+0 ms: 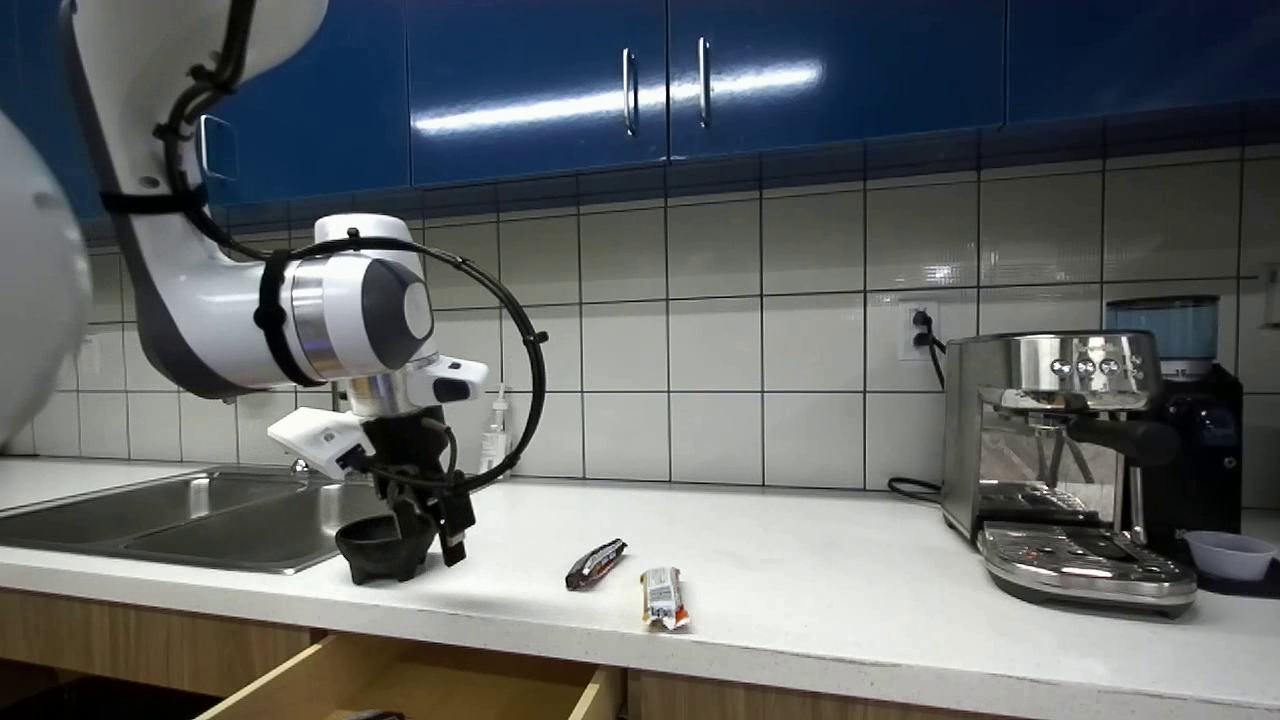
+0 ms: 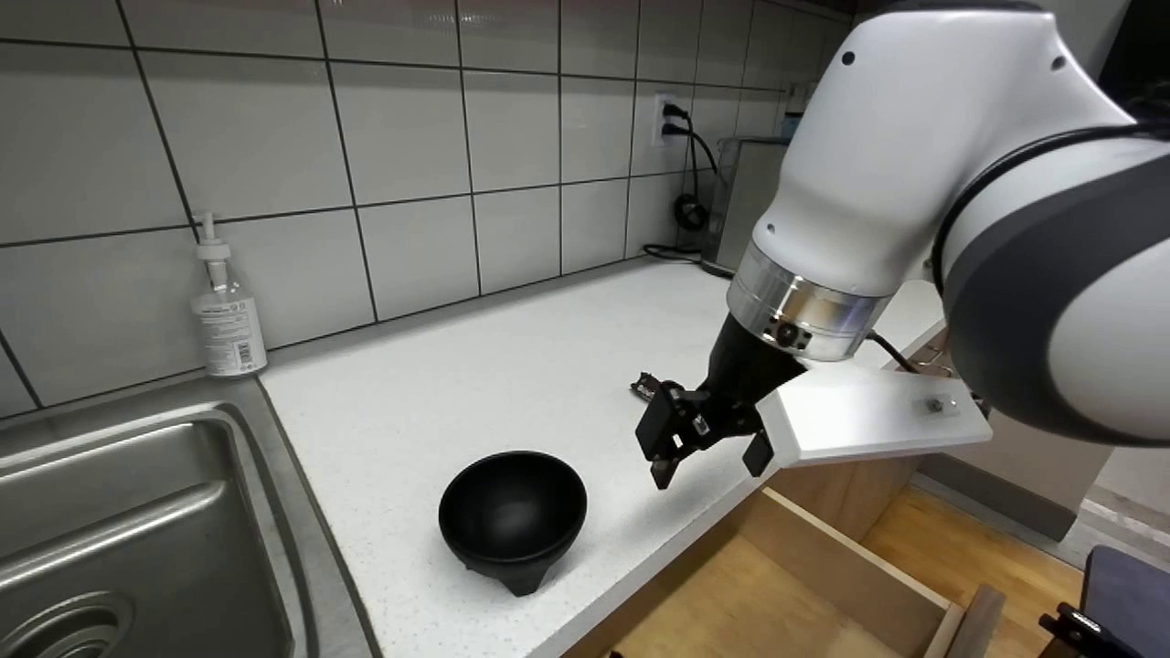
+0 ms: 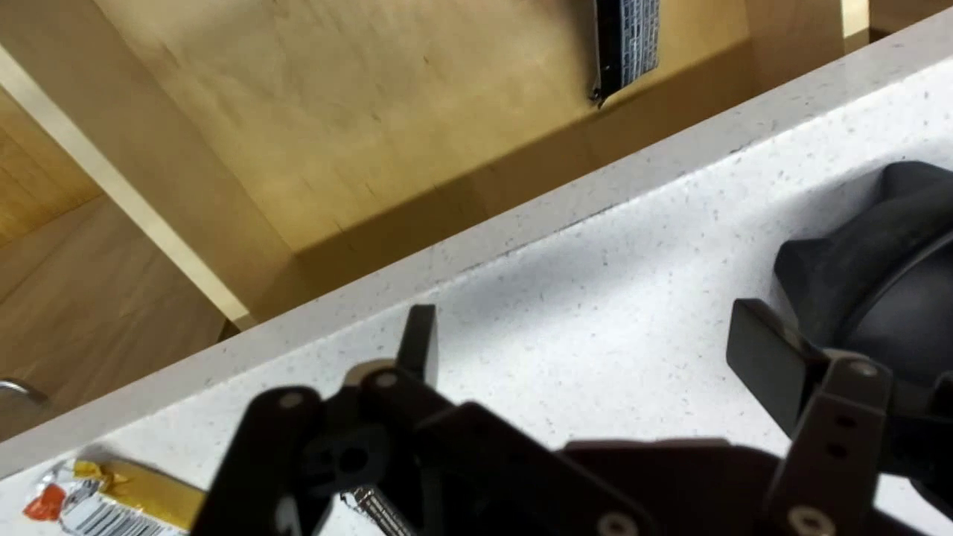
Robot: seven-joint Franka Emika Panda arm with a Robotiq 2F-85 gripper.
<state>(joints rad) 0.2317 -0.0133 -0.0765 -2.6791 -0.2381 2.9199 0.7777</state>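
My gripper [image 3: 592,350] is open and empty, above the white counter near its front edge; it shows in both exterior views [image 1: 432,537] [image 2: 710,464]. The black footed bowl [image 2: 512,512] stands upright beside it, and looks empty. In the wrist view the bowl [image 3: 886,260] is just beyond the right finger, apparently apart from it. A dark-wrapped bar [image 1: 595,565] and a white-and-yellow wrapped bar [image 1: 662,597] lie on the counter; in the wrist view the gripper partly hides the dark bar [image 3: 380,512]. The open wooden drawer [image 3: 357,126] below holds a black-and-silver package [image 3: 629,45].
A steel double sink [image 1: 215,520] lies beside the bowl, with a soap bottle [image 2: 228,320] behind. An espresso machine [image 1: 1050,460], a grinder [image 1: 1195,450] and a pale cup [image 1: 1232,555] stand at the counter's far end. Blue cabinets [image 1: 540,90] hang above.
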